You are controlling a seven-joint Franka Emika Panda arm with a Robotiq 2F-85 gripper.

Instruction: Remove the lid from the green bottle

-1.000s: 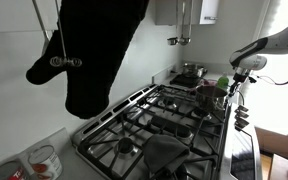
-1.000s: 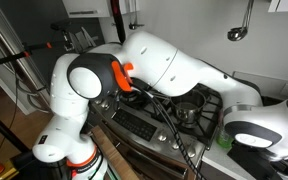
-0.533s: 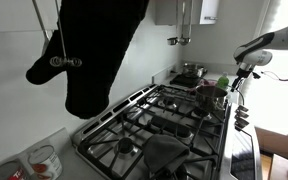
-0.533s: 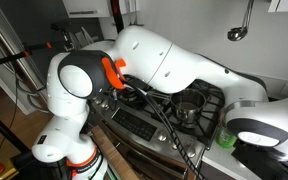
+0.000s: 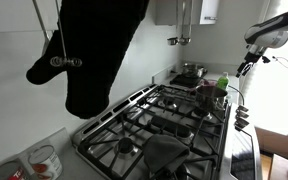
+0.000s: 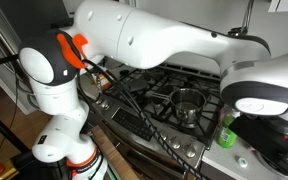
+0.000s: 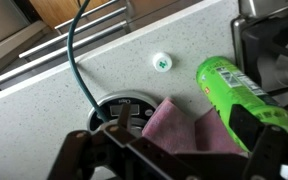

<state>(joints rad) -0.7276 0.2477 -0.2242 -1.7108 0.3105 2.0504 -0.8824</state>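
The green bottle (image 5: 221, 88) stands upright at the far end of the stove, and in an exterior view it is by the hob's corner (image 6: 227, 128). From the wrist view I look down on the green bottle (image 7: 234, 85), its bright green body running under my right finger. A small round white lid with a green centre (image 7: 162, 62) lies on the pale countertop, apart from the bottle. My gripper (image 7: 179, 140) is open with nothing between its fingers, and it hangs above and beside the bottle (image 5: 246, 66).
A steel pot (image 5: 191, 72) sits on a front burner (image 6: 187, 105). A pink cloth (image 7: 174, 125) and a round dial-like device (image 7: 124, 105) lie below my gripper. A dark teal cable (image 7: 76, 60) crosses the counter. A big dark oven mitt (image 5: 99, 50) hangs in the foreground.
My gripper has opened and lifted up and away from the white lid on the counter. The arm has swung higher in both exterior views.
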